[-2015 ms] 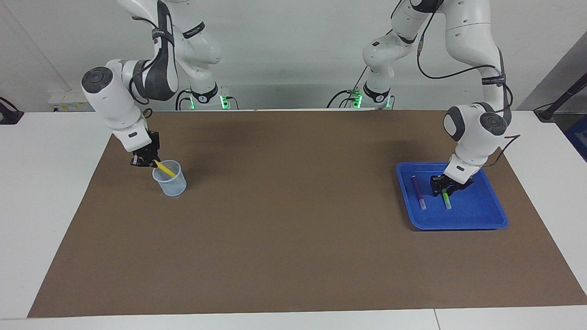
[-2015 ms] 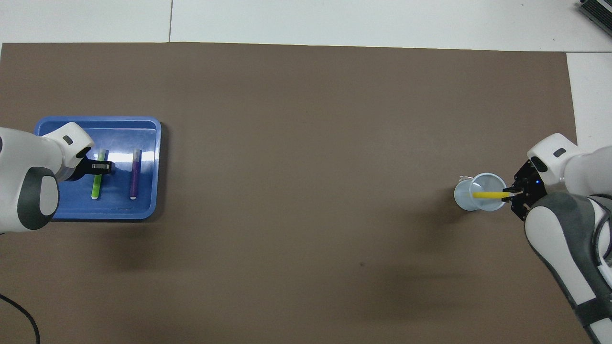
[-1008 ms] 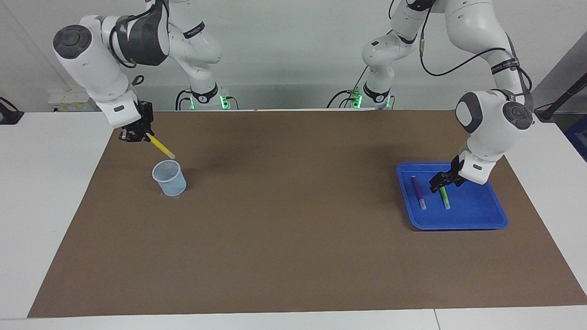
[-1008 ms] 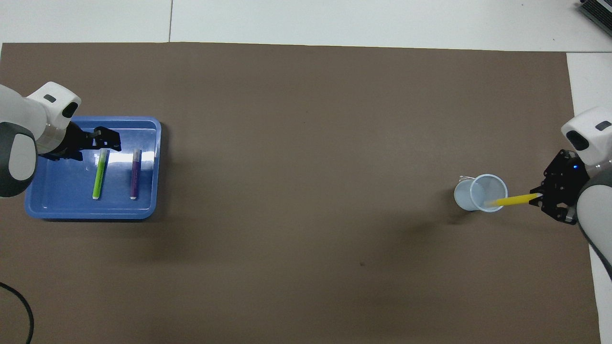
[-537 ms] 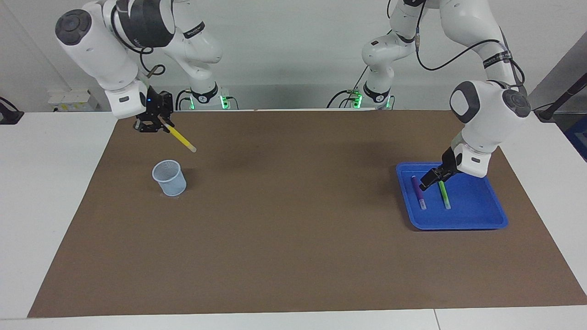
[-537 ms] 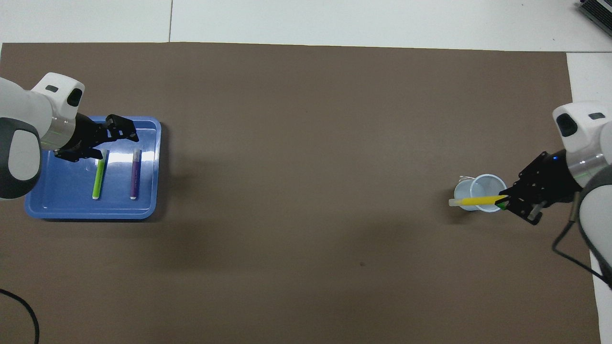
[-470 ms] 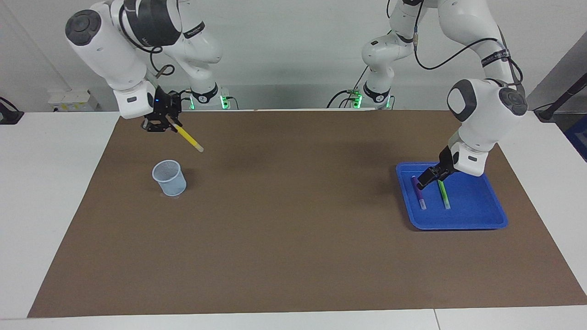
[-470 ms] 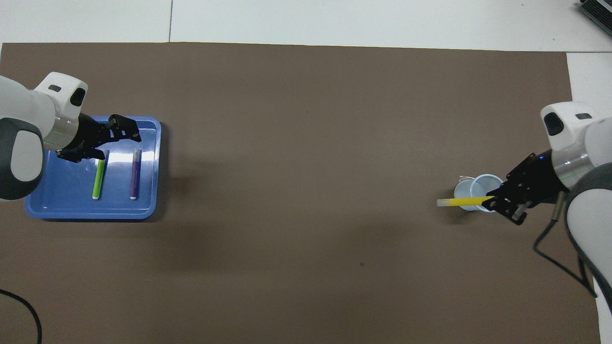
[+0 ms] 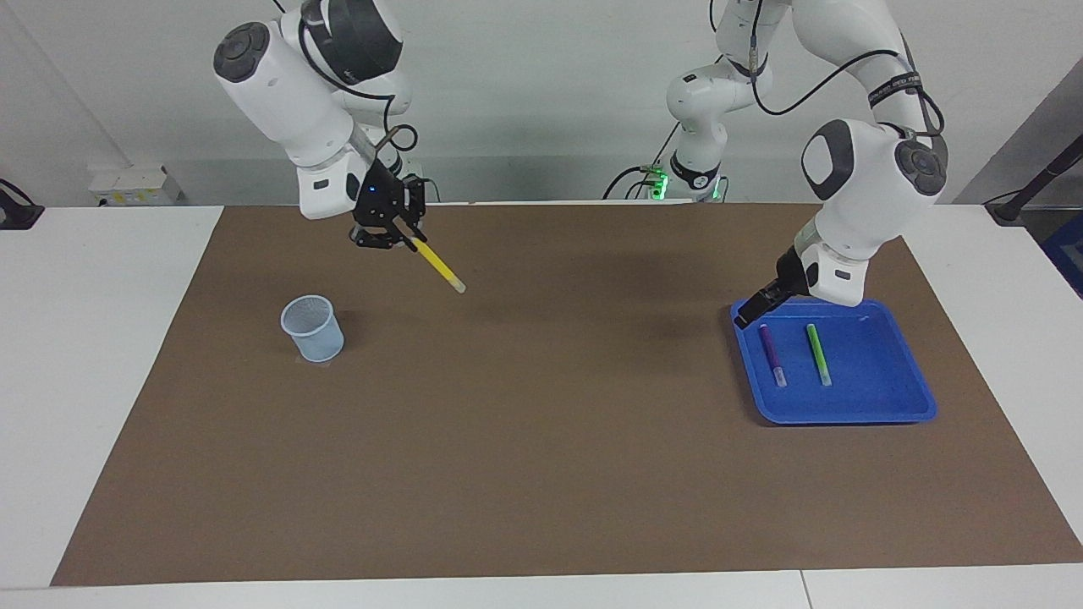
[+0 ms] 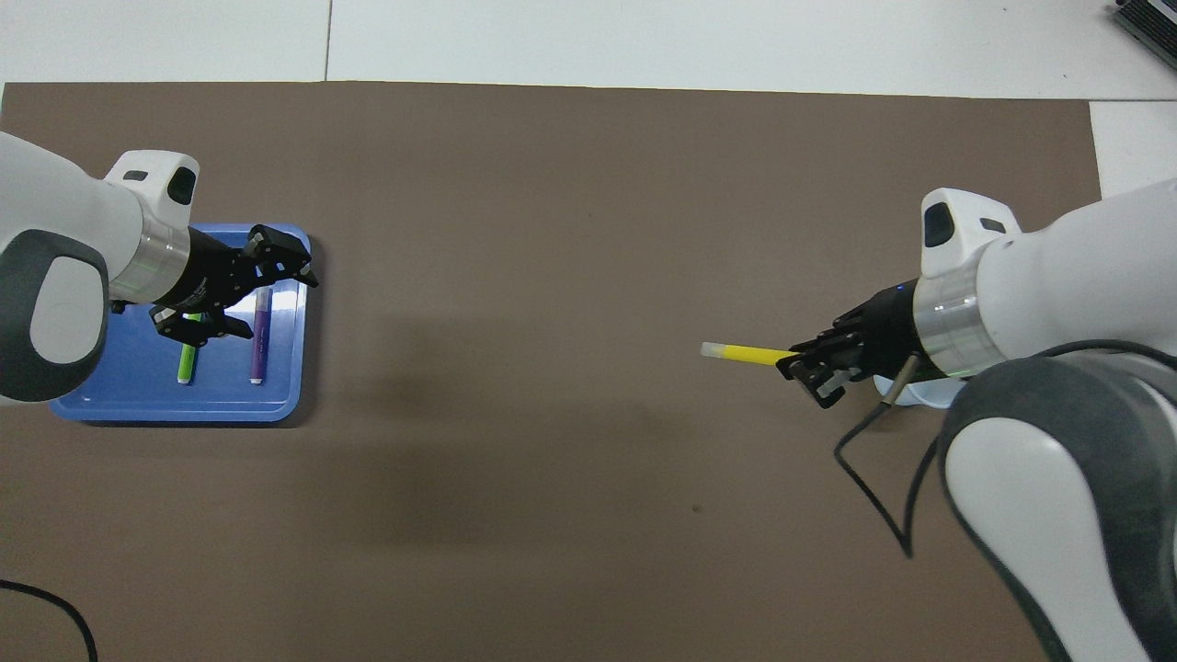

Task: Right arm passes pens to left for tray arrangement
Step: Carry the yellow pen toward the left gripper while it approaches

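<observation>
Since prev. frame: right gripper [image 9: 404, 238], clamped on yellow pen [image 9: 439, 266], has carried it clear of cup [image 9: 312, 328], whitish tip leading for hand-over. Left gripper [image 9: 750, 309], jaws apart and empty, has risen over tray [image 9: 897, 406] rim; purple pen [image 9: 771, 353], green pen [image 9: 817, 353] lie parallel inside tray.

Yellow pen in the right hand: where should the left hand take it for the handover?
Judging by its pose, on the free yellow barrel just short of the whitish tip. The right hand is shut on the yellow pen at its upper end; the open left hand should come from the tray's end.
</observation>
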### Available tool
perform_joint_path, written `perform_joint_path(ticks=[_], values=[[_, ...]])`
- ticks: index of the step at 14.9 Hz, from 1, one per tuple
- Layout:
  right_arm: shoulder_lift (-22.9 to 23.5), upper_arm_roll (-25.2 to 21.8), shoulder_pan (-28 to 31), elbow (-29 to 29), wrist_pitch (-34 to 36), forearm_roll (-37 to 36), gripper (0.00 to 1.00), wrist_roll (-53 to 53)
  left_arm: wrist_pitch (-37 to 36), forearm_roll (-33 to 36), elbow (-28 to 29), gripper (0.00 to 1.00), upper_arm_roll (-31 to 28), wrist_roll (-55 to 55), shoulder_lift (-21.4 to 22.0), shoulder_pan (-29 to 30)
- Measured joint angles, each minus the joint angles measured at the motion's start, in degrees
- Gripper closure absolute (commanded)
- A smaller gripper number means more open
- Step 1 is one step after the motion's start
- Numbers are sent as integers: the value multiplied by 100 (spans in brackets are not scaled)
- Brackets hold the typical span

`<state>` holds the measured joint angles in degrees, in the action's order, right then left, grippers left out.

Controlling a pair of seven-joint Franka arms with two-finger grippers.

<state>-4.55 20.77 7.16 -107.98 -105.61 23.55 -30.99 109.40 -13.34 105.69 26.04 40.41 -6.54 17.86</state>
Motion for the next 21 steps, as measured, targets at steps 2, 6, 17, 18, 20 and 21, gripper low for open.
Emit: perform_joint_path(ticks=[2,6,17,18,20,21], values=[[-32,10,-419,-191,-590,184,100,609,-27,-236,-29,2,21,989,133,-183],[-114,26,-962,-499,-1424,510,100,1391,-35,-1091,-58,5,142,2242,342,-454],[-251,22,-1886,-889,-2700,1143,100,2778,388,-2911,174,8,261,3194,489,-914],[-252,22,-1900,-891,-2701,1143,100,2803,444,-2950,207,8,263,3199,498,-1019],[-253,20,-1902,-893,-2704,1143,100,2810,676,-2995,320,9,270,3246,532,-1237],[-253,19,-1902,-893,-2707,1143,100,2810,811,-3024,414,9,271,3254,566,-1340]])
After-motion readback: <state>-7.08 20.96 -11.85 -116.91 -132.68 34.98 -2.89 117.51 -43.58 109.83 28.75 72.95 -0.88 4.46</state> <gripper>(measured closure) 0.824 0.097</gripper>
